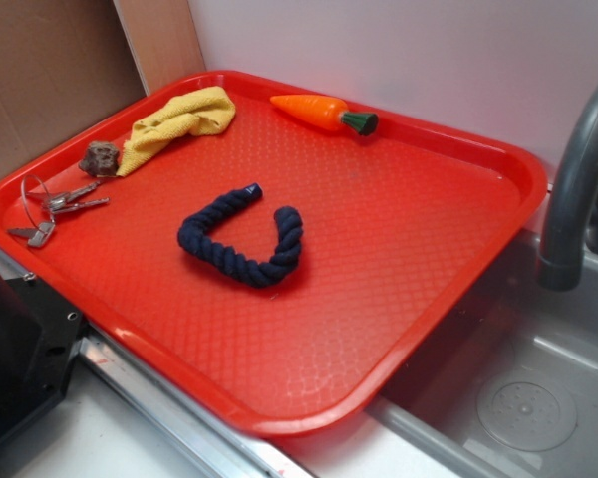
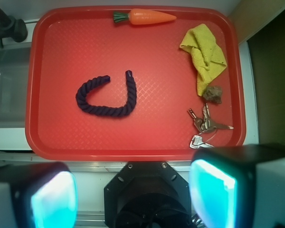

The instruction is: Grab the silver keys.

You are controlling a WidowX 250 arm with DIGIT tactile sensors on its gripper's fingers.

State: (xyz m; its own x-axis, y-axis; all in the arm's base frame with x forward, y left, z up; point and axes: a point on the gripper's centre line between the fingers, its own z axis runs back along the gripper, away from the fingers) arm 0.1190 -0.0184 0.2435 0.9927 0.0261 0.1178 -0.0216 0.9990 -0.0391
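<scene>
In the exterior view the keys (image 1: 52, 207) lie flat at the tray's (image 1: 399, 299) left corner, just beside a brown lump (image 1: 100, 157) and the end of a yellow cloth (image 1: 174, 121), well apart from the rope (image 1: 241, 239) mid-tray; no gripper shows here. In the wrist view the gripper (image 2: 133, 194) hangs high over the tray's near edge, its two fingers (image 2: 213, 190) spread wide and empty. The keys (image 2: 205, 124) sit ahead and to the right, just beyond the right finger, fanned out with no single clear axis. Reaching them likely means shifting right, slightly forward, then down.
</scene>
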